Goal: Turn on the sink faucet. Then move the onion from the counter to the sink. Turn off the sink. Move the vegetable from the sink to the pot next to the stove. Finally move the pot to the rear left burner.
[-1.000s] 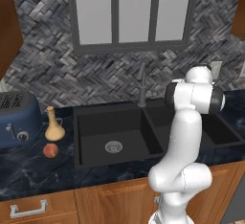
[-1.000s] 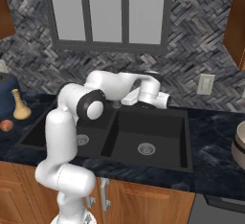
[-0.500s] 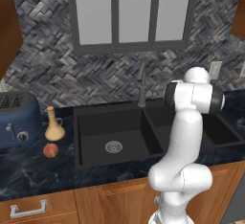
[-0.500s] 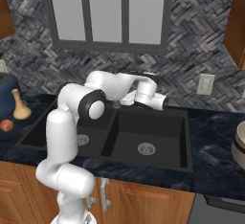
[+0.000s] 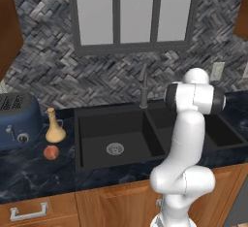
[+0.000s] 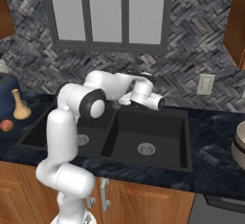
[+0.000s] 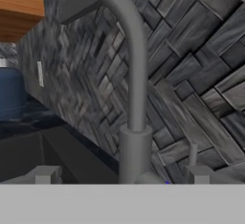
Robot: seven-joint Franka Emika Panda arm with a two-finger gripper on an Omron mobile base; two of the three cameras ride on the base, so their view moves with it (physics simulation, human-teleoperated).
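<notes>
The sink faucet (image 7: pixel 136 79) rises as a slim grey spout close in front of the hand, its base between my two fingertips (image 7: pixel 46 174). My gripper (image 7: pixel 122 176) is open around it, touching nothing that I can make out. In the right base view the gripper (image 6: pixel 122 101) reaches left over the black sink (image 6: pixel 184 122) to the faucet. The faucet (image 5: pixel 143 86) stands behind the sink's divider. The orange-red onion (image 5: pixel 51 152) lies on the dark counter (image 5: pixel 34 172), left of the sink (image 5: pixel 82 138). The tan pot (image 6: pixel 239 144) sits at the right edge.
A tan narrow-necked vase (image 5: pixel 54 126) stands just behind the onion, with a blue toaster (image 5: pixel 17 119) further left. A herringbone stone wall and a window back the counter. A wall outlet (image 6: pixel 206 84) is right of the sink. Wooden cabinets hang at both upper corners.
The hand has edged slightly closer to the faucet over the last second. The jaws stay wide. The onion and vase have not moved.
</notes>
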